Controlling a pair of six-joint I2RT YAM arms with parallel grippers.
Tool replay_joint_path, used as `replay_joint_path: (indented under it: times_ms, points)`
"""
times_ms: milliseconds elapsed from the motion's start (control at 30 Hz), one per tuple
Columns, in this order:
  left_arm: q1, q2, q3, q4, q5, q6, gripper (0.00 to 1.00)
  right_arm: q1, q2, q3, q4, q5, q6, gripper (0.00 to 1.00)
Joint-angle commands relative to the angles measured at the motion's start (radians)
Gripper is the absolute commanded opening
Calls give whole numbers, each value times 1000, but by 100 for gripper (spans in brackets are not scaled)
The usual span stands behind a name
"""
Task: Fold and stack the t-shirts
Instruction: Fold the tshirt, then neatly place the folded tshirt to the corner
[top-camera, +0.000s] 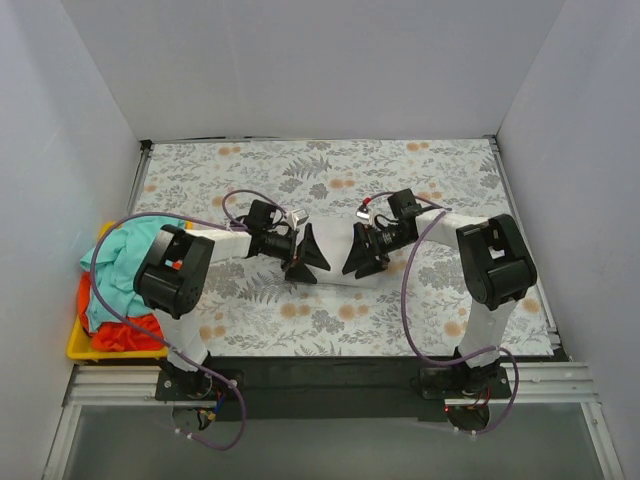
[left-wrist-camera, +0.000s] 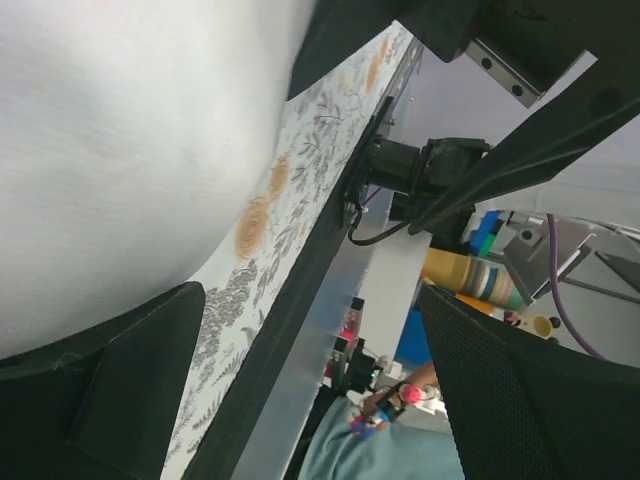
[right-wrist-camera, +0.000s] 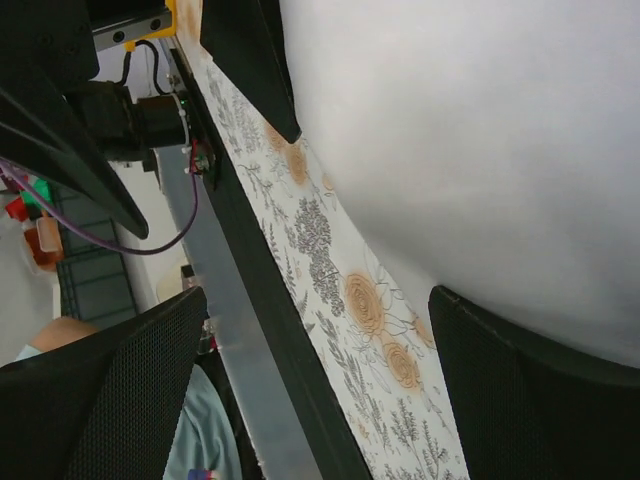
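Note:
The white t-shirt (top-camera: 335, 268) lies as a compact rectangle in the middle of the table, mostly hidden under both arms. It fills the upper left of the left wrist view (left-wrist-camera: 120, 150) and the upper right of the right wrist view (right-wrist-camera: 480, 130). My left gripper (top-camera: 303, 258) (left-wrist-camera: 310, 385) is open and empty, low over the shirt's near edge. My right gripper (top-camera: 362, 255) (right-wrist-camera: 320, 385) faces it, also open and empty, at the same edge. One finger (left-wrist-camera: 100, 390) of the left gripper and one finger (right-wrist-camera: 545, 390) of the right border the white cloth. A teal t-shirt (top-camera: 125, 262) and an orange-red t-shirt (top-camera: 120, 332) lie heaped at the left.
A yellow tray (top-camera: 82, 350) under the heaped shirts stands at the table's left edge. The floral table cover (top-camera: 330, 170) spans the table. White walls close in three sides. The black front rail (left-wrist-camera: 300, 300) runs along the near edge.

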Motion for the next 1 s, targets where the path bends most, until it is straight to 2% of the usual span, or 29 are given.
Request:
replay_joint_path:
  times_ms: [0,133,233,367,400,500,533,567,600,667,700,800,867,967]
  points:
    - [34,53,-7,25,-2,-21,89,-23,37,-9,91,-18,67,98]
    - [118,128,-19,9,-42,-4,89,-83,123,-14,78,45,62,98]
    - [164,142,-17,-9,-33,8,89,-109,125,17,18,62,22,98]
    - [172,23,22,-92,-53,103,89,-76,11,71,-43,19,-24,98]
    - [172,-58,35,-109,-74,121,89,-70,-22,92,-57,24,-30,99]
    - [122,-216,105,-248,-357,222,89,-68,-198,117,-60,102,-39,98]
    - [94,-249,117,-299,-583,249,89,-71,-228,120,-61,140,-45,98]
    - [56,-295,149,-316,-678,273,89,-73,-257,117,-61,182,-56,98]
    - [-31,-306,162,-330,-787,302,90,-73,-306,115,-70,276,-74,98]
    - [-111,-291,208,-369,-971,306,90,-77,-342,105,-82,396,-124,98]
    - [-166,-274,226,-385,-1011,289,90,-85,-363,103,-94,454,-131,98]
    - [-251,-205,265,-406,-1128,290,91,-140,-397,91,-103,476,-138,98]
    - [-288,-136,292,-403,-1199,315,91,-178,-408,78,-111,478,-138,98]
    - [-326,-20,375,-426,-1230,322,91,-211,-431,46,-108,457,-138,98]
